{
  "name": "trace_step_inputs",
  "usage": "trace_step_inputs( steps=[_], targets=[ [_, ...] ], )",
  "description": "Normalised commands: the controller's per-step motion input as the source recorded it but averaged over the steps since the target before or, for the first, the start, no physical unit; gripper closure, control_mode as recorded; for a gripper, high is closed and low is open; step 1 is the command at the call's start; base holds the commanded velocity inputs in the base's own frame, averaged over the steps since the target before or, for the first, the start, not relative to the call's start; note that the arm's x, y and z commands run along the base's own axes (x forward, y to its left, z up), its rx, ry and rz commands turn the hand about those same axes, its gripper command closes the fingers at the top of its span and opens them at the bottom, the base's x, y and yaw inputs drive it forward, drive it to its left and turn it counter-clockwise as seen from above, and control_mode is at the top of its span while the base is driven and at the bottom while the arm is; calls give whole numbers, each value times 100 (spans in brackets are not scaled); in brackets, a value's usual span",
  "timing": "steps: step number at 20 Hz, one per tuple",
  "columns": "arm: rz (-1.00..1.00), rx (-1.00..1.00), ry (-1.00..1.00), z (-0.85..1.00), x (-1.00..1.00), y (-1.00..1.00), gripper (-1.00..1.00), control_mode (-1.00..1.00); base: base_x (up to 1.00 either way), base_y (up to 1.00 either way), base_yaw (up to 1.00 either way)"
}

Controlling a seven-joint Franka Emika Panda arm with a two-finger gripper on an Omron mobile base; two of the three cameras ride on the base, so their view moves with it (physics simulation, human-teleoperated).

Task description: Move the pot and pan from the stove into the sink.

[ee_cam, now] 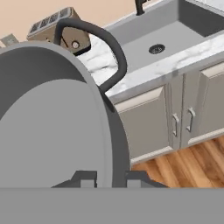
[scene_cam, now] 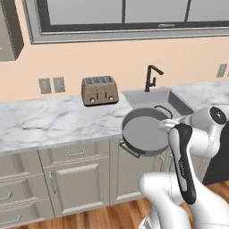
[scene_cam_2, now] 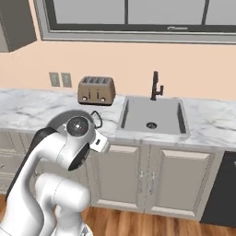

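Gripping the rim of the pot [ee_cam: 48, 127], the claw [ee_cam: 111, 178] has one finger inside the wall and one outside it, closed on the metal. Left of the claw in the hand view spreads the pot's wide grey inside; one dark loop handle [ee_cam: 101, 48] arches above the rim, up and slightly left of the claw. Beyond that handle stands a brown toaster [ee_cam: 59, 27] on the white marble counter [ee_cam: 173, 61]. Up and right of the claw lies the sink [ee_cam: 151, 41], a grey basin with a round drain, the foot of its black faucet [ee_cam: 139, 6] at the back edge. Right of the claw are pale cabinet doors [ee_cam: 197, 113], and below them a wood floor [ee_cam: 192, 164].

In the left base view the pot [scene_cam: 142, 132] hangs tilted in the air in front of the counter edge, its open side facing the camera, in front of the sink [scene_cam: 169, 100] and not in it. The toaster [scene_cam: 99, 90] sits farther left on the counter, well apart from the pot.
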Motion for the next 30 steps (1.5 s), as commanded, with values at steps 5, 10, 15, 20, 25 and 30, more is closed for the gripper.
trace_step_inputs(
  steps=[5,10,15,20,25,30],
  targets=[
    [0,0,0,0,0,0,100,100,25,-100,0],
    [0,0,0,0,0,0,100,100,21,-97,0],
    [0,0,0,0,0,0,100,100,11,-79,0],
    [0,0,0,0,0,0,100,100,3,0,0],
    [0,0,0,0,0,0,100,100,58,7,-1],
    [0,0,0,0,0,0,100,100,82,17,-4]
  ],
)
